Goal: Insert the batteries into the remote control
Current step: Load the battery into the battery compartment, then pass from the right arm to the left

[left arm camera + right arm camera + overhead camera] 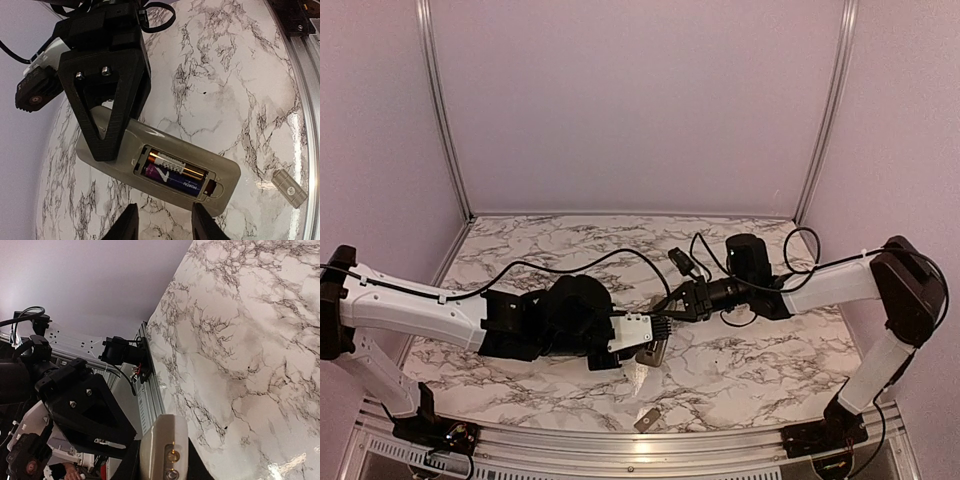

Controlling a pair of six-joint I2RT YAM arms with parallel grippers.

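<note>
Spilling of the uncovered dark cylindrical batteries is risked if the grey-beige plastic remote control, clamped by the right gripper, gets tilted; left gripper parted, empty

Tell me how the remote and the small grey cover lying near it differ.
Size: the remote is far longer and wider than the cover.
Hold: the right gripper clamps the remote at one end; the cover lies loose on the table.
Surface: the remote shows an open recess holding two batteries; the cover is a plain flat piece.
Both are grey-beige rectangles.
</note>
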